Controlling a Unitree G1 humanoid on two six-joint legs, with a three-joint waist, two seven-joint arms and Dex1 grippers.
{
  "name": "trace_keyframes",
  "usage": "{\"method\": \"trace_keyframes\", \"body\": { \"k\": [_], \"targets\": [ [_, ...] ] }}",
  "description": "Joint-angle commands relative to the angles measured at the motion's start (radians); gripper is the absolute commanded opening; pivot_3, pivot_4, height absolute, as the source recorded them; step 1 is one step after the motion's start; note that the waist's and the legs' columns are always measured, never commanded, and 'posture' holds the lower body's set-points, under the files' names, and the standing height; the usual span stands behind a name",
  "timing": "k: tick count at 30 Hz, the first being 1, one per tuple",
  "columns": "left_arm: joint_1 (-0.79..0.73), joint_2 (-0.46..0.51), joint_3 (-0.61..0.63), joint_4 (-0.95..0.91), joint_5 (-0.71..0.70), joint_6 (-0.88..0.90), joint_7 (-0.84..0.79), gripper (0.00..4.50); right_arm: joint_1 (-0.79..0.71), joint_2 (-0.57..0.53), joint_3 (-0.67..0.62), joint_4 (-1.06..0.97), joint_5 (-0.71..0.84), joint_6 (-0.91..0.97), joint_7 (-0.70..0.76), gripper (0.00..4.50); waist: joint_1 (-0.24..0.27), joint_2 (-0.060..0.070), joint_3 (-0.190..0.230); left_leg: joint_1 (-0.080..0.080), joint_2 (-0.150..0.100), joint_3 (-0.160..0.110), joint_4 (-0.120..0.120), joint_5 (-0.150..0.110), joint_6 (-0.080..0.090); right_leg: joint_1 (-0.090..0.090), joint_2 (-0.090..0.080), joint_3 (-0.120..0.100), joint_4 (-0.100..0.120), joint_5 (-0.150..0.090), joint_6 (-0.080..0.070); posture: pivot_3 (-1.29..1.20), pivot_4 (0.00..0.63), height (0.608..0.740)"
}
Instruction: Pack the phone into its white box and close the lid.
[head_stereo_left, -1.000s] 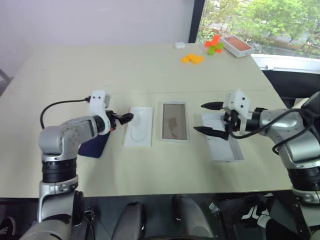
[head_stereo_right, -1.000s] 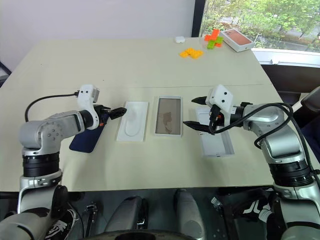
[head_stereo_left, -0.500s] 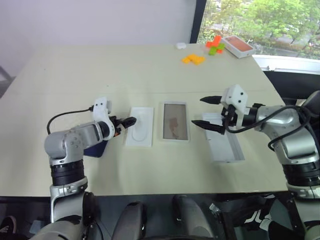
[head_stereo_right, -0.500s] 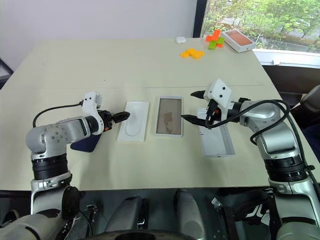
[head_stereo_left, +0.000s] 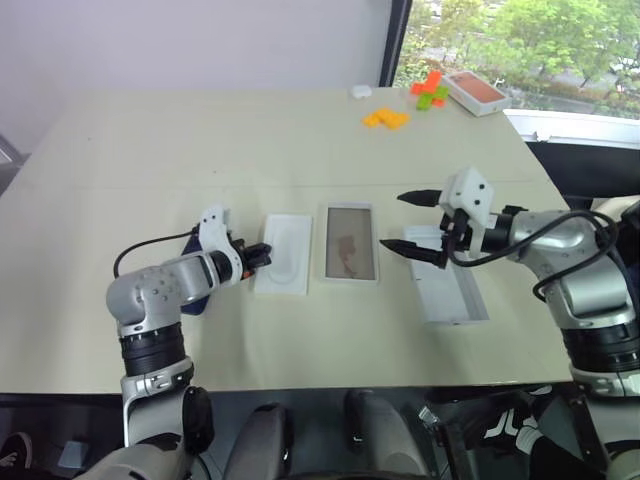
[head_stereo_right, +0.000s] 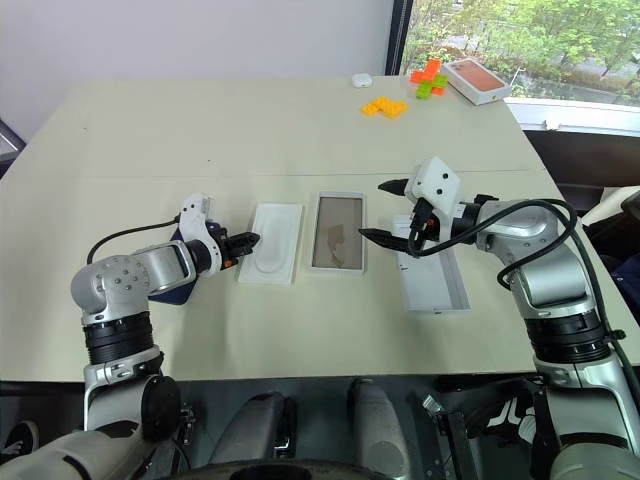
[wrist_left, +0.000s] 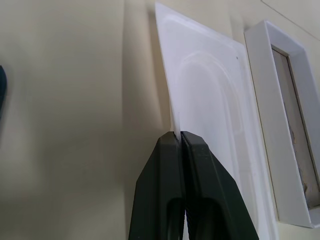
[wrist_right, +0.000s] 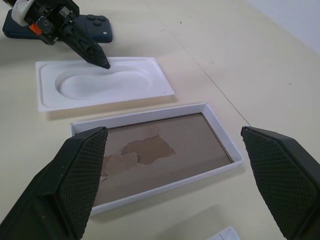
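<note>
The white box (head_stereo_left: 349, 274) lies open in the middle of the table, its brownish inside up. Left of it lies a thin white insert (head_stereo_left: 285, 255) with an oval recess. My left gripper (head_stereo_left: 261, 252) is shut on the insert's near left edge, and the thin edge shows between the fingertips (wrist_left: 176, 141). The dark navy phone (wrist_right: 95, 27) lies flat behind that gripper, partly hidden by my left arm. The lid (head_stereo_left: 450, 292) rests hollow side up to the right of the box. My right gripper (head_stereo_left: 394, 220) hovers open above the lid's far end, holding nothing.
At the far right of the table are orange blocks (head_stereo_left: 385, 118), green and orange blocks (head_stereo_left: 428, 90), an orange-topped white box (head_stereo_left: 475, 92) and a small white object (head_stereo_left: 360, 91). Bare tabletop spreads across the far left.
My left gripper has closed, from wide open to shut on the insert's edge, and has dropped slightly while its wrist rolled. The right gripper has stayed put and open.
</note>
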Motion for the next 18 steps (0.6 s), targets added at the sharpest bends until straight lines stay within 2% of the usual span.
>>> {"method": "trace_keyframes", "body": {
  "k": [1,5,7,12,14,18],
  "targets": [
    [-0.06,-0.011,0.11,-0.015,-0.055,0.034,0.024,0.02,-0.022,-0.001,-0.025,-0.031,0.005,-0.022,-0.005,4.5,0.0,0.0,0.0,0.0,0.0,0.0,0.0,0.0,0.0,0.0,0.0,0.0,0.0,0.0,0.0,0.0,0.15,0.74],
    [-0.148,-0.035,0.282,-0.005,-0.14,0.121,0.042,0.02,-0.017,0.001,-0.024,-0.029,0.002,-0.03,-0.008,4.5,0.001,0.0,0.0,-0.001,0.0,-0.001,0.0,0.0,0.0,0.0,0.0,0.0,0.0,0.0,0.0,0.0,0.15,0.74],
    [-0.168,-0.036,0.321,-0.011,-0.162,0.168,0.042,0.02,-0.017,0.001,-0.024,-0.029,0.001,-0.032,-0.01,4.5,0.001,0.0,0.0,-0.001,0.0,0.0,0.0,0.0,0.0,0.0,0.0,0.0,-0.001,0.0,0.0,0.0,0.15,0.74],
    [-0.177,-0.058,0.237,-0.078,-0.144,0.207,0.057,0.02,-0.016,0.0,-0.023,-0.019,-0.001,-0.041,-0.009,4.5,0.003,-0.001,0.0,-0.001,0.0,-0.001,0.0,0.0,0.0,0.0,0.0,0.0,-0.001,0.0,0.0,0.0,0.15,0.74],
    [-0.175,-0.082,0.152,-0.095,-0.111,0.167,0.076,0.02,0.003,-0.016,-0.031,-0.029,0.026,-0.049,0.035,4.5,0.006,-0.001,0.0,-0.001,-0.001,-0.001,0.0,0.0,-0.001,0.0,0.0,0.0,-0.001,0.0,0.0,0.0,0.15,0.74],
    [-0.18,-0.154,0.06,-0.05,-0.033,0.064,0.136,0.02,0.074,-0.091,-0.061,-0.02,0.054,-0.08,0.151,4.5,0.01,-0.001,0.0,-0.001,-0.002,-0.002,0.0,0.001,-0.002,0.001,-0.001,0.0,-0.001,0.0,0.0,0.0,0.15,0.74]
  ]
}}
